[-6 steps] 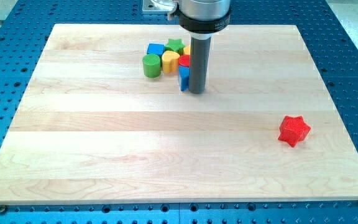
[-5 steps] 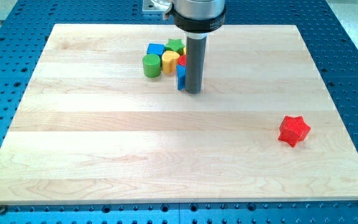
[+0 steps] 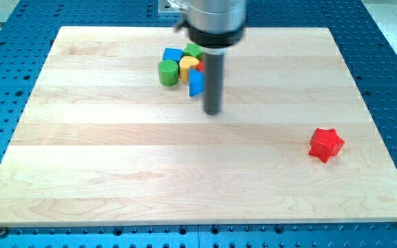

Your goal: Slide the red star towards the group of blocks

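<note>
The red star (image 3: 326,144) lies alone on the wooden board (image 3: 116,158) at the view's right, below the middle. The group of blocks sits at the view's top centre: a green cylinder (image 3: 167,71), a blue block (image 3: 172,54), a yellow block (image 3: 189,65), a green star (image 3: 194,49) partly hidden by the arm, a sliver of a red block (image 3: 202,67) and a blue block (image 3: 196,83). My tip (image 3: 214,112) rests on the board just right of and below that lower blue block, far to the left of the red star.
The board lies on a blue perforated table (image 3: 391,83) that shows on all sides. The arm's grey body (image 3: 214,19) hangs over the board's top edge and hides part of the group.
My tip has moved a little towards the view's bottom and left. The lower blue block has shifted left, closer against the group.
</note>
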### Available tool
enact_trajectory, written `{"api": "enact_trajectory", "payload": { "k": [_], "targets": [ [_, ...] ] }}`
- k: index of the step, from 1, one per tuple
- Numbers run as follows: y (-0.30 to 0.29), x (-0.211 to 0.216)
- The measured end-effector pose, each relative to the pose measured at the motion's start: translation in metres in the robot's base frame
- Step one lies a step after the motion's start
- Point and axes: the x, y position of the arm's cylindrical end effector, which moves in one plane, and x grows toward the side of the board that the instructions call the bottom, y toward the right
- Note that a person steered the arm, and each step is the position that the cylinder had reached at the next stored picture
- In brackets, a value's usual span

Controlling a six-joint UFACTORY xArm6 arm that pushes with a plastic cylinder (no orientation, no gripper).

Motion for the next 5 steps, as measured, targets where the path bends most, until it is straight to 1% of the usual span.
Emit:
{"api": "enact_trajectory", "payload": {
  "k": [1,2,3,4,5],
  "targets": [
    [0.110,-0.008],
    [0.230,0.019],
    [0.241,0.081],
    [0.160,0.102],
    [0.050,0.074]
  ]
}}
